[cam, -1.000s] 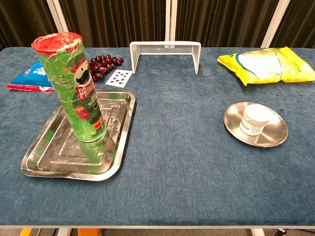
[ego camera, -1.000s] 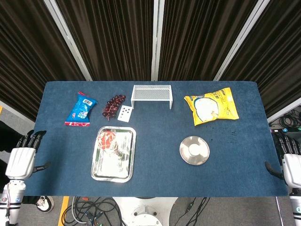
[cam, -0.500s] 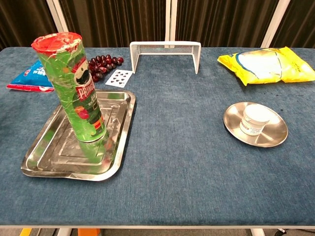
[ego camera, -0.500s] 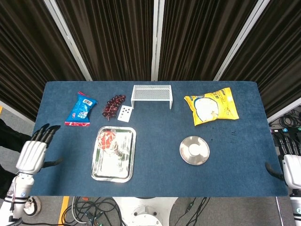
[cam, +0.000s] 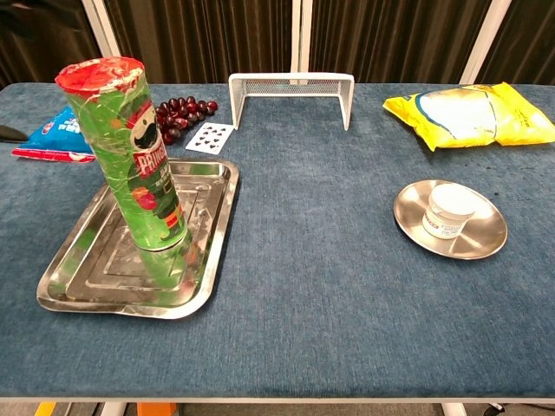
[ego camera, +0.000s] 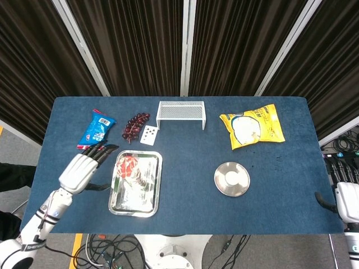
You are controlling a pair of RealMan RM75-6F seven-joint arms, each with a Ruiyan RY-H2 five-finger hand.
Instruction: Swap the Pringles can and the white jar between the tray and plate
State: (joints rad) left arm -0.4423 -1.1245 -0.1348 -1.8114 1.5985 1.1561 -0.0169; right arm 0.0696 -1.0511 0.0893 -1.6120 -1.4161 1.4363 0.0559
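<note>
Desk (ego camera: 190,168) centre between tray (cam: 78,290) and plate (cam: 486,238) is bare cloth. Pringles can (cam: 130,156) stands upright in tray; white jar (cam: 449,211) sits on plate. Left hand (ego camera: 84,168) empty, fingers extended, just left of tray. Right hand (ego camera: 346,193) off right edge, state unclear.

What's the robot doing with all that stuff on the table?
Nothing has been picked up yet. The left hand hovers open beside the tray, where the Pringles can stands upright. The white jar sits on the plate. The right hand waits at the table's far right edge. The two are meant to swap places, so the swap has not started.
</note>
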